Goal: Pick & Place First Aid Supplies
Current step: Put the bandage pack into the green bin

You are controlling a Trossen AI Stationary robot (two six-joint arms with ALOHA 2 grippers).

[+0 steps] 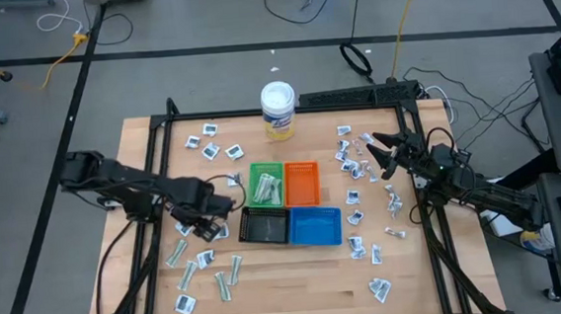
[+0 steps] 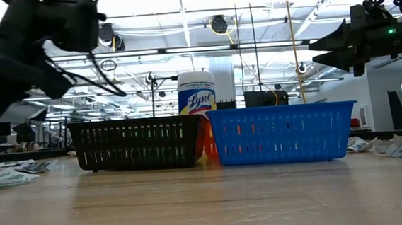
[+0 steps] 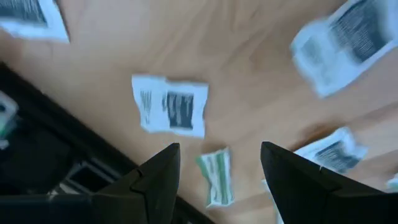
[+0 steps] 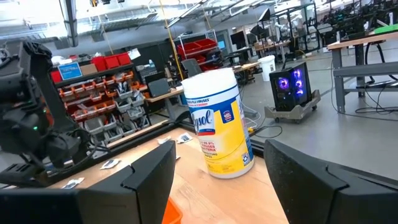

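A white-lidded yellow tub [image 1: 278, 110] is standing just behind the green tray [image 1: 267, 185]; the orange tray [image 1: 302, 183] is sitting beside that tray, the black tray [image 1: 265, 225] and blue tray [image 1: 316, 227] in front.

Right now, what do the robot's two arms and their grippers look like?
Both arms are dark, nearly black, built from jointed segments with black cables running along them. The left gripper and right gripper each end in two dark, wedge-shaped fingers tapering to points. A small green light glows on the right arm in the low view.
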